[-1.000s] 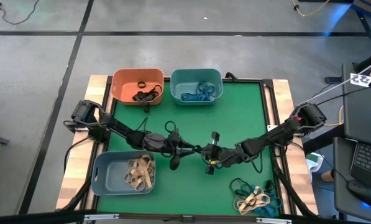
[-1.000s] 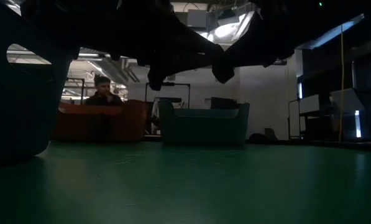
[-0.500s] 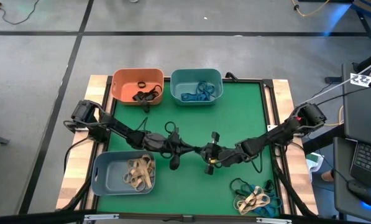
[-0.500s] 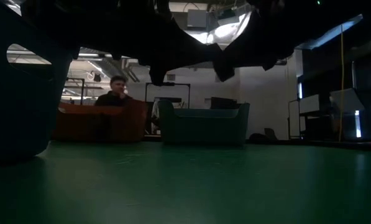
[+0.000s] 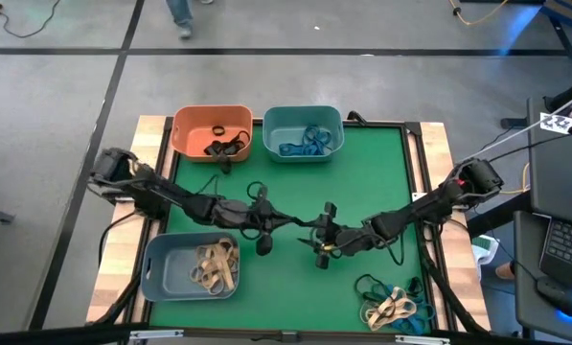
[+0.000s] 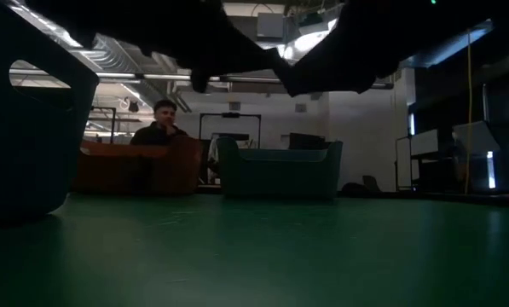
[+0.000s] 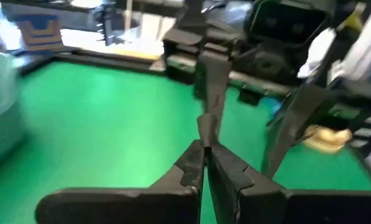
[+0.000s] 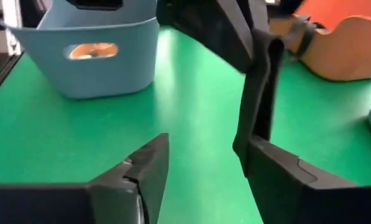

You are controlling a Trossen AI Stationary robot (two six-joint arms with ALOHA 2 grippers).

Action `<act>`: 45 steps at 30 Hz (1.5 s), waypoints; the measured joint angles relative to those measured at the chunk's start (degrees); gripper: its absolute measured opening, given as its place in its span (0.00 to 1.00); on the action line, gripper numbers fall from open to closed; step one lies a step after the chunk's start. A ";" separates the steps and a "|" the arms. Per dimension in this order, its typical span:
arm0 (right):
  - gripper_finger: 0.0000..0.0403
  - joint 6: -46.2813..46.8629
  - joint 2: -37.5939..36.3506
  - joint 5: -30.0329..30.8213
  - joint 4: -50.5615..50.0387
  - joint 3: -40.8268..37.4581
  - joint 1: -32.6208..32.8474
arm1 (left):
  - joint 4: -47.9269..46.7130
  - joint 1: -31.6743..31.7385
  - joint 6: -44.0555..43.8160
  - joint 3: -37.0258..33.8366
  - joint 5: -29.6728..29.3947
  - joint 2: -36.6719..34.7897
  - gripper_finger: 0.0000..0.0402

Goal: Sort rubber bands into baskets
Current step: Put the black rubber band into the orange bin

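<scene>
Your left gripper (image 5: 287, 221) has pulled back toward nine o'clock, pinched on what looks like a black rubber band (image 7: 211, 93); the right gripper (image 5: 316, 240) has spread open, band hanging off its finger. Orange basket (image 5: 192, 132) lies at eleven o'clock.

Low view with both arms only dark shapes cut off by the top edge, grey-blue basket (image 6: 24, 128) cut by the left edge, contents of orange basket (image 6: 143, 166) and teal basket (image 6: 280, 170) hidden behind their walls, person (image 6: 160, 124) half hidden behind the orange one
</scene>
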 joint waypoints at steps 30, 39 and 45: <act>0.49 0.21 0.09 0.64 -0.87 -0.26 0.08 | -58.23 17.72 -1.14 0.04 -36.20 -35.95 0.03; 0.49 0.21 0.07 0.66 -0.78 -0.26 0.08 | -61.13 26.44 -3.51 -0.04 -31.15 -36.00 0.08; 0.49 0.21 0.07 0.66 -0.78 -0.26 0.08 | -65.08 31.57 -7.74 -0.04 -27.32 -36.00 0.27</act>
